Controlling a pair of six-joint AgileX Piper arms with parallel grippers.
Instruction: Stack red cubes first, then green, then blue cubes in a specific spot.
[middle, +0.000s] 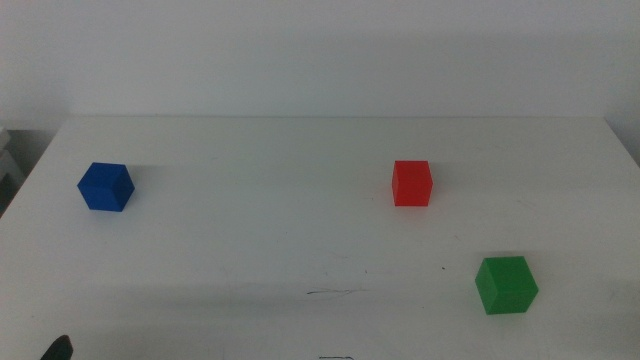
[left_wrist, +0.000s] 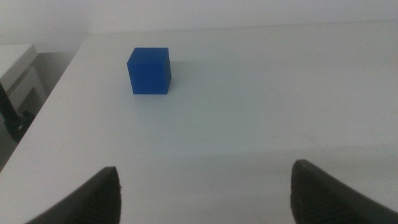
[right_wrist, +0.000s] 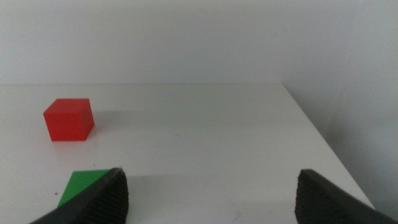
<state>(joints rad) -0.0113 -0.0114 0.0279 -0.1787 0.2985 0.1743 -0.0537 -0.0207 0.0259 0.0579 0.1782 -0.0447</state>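
Right now the blue cube (middle: 106, 187), red cube (middle: 411, 183) and green cube (middle: 506, 284) sit apart on the white desk (middle: 260, 230), while the left end effector (left_wrist: 205, 190) and right end effector (right_wrist: 211, 196) both hang wide open, holding nothing.

The green cube (right_wrist: 84, 186) is being cut off by the right wrist picture's edge and partly hidden behind the right tool (right_wrist: 211, 199). A dark tip (middle: 57, 348), perhaps the left tool, is barely showing at the middle view's edge.
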